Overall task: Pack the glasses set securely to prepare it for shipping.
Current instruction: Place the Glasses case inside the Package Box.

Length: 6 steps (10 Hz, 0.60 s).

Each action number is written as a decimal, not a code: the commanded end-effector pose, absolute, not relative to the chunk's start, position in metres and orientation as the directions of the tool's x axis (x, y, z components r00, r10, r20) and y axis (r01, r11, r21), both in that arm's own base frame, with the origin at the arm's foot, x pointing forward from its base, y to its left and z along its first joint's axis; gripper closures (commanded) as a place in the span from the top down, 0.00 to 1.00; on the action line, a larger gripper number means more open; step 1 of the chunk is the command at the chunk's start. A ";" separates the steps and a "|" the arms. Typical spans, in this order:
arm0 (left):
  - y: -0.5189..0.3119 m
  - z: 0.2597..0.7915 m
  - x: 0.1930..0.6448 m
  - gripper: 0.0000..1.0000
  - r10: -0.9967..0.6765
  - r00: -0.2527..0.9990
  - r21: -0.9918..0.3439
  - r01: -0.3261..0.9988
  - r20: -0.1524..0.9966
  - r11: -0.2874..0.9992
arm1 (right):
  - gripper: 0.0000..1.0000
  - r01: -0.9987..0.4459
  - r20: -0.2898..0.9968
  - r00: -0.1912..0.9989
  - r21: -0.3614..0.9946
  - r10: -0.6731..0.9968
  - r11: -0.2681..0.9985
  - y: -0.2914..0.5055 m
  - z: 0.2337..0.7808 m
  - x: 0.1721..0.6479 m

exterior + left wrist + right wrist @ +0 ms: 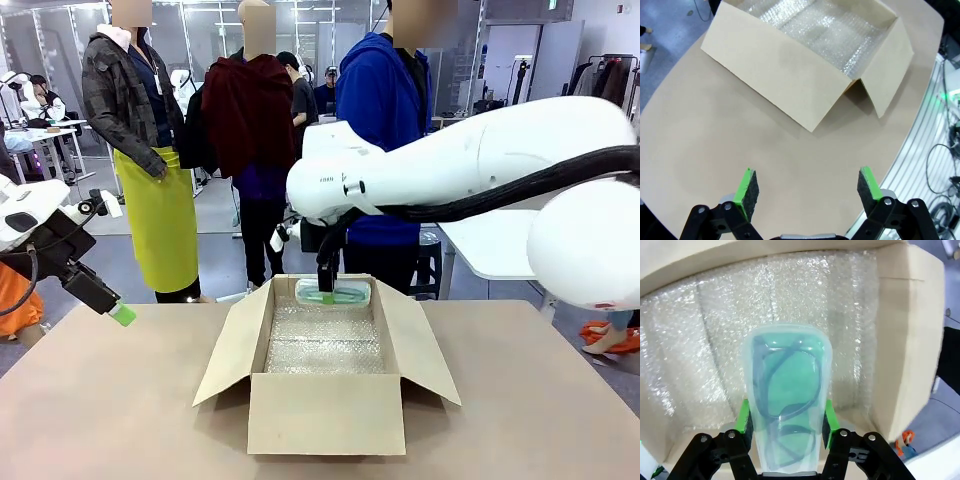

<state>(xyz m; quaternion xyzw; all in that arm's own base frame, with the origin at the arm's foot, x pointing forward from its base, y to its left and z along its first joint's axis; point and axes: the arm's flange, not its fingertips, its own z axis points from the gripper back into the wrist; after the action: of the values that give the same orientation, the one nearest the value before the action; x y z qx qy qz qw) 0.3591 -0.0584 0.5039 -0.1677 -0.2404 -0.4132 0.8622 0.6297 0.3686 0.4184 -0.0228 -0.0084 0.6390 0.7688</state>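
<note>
My right gripper [786, 416] pinches the mint case [787, 375] by its 2 long sides over the box [325, 412], above bubble wrap for cushioning; my left gripper [807, 189] hangs spread, aside.

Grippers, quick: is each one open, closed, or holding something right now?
Left gripper: open, empty, over the table.
Right gripper: closed on the mint green glasses case, over the cardboard box.

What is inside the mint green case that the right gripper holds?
Through the translucent mint green case, dark-framed glasses can be seen. The right gripper covers its sides low down, so that part is hidden.
</note>
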 end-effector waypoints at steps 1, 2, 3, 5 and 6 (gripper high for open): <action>-0.056 0.504 0.359 1.00 -0.630 0.529 -0.098 0.804 0.569 0.586 | 0.64 -0.989 -0.009 0.143 -0.030 0.990 0.143 0.381 0.399 0.654; -0.056 0.504 0.359 1.00 -0.630 0.529 -0.098 0.804 0.569 0.586 | 0.64 -0.990 -0.018 0.140 -0.019 0.990 0.140 0.385 0.389 0.659; -0.056 0.504 0.359 1.00 -0.630 0.529 -0.098 0.804 0.569 0.586 | 0.64 -0.991 -0.025 0.131 0.014 0.991 0.131 0.387 0.376 0.663; -0.056 0.504 0.359 1.00 -0.630 0.529 -0.098 0.804 0.569 0.586 | 0.64 -0.992 -0.043 0.118 0.028 0.992 0.119 0.389 0.369 0.667; -0.056 0.504 0.359 1.00 -0.630 0.529 -0.098 0.804 0.569 0.586 | 0.94 -0.994 -0.043 0.107 0.023 0.993 0.108 0.392 0.373 0.665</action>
<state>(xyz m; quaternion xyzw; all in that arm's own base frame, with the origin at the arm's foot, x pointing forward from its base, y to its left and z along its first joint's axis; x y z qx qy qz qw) 0.3591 -0.0583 0.5039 -0.1676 -0.2404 -0.4132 0.8622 0.6549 0.3797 0.3572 0.0006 0.0182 0.6530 0.7571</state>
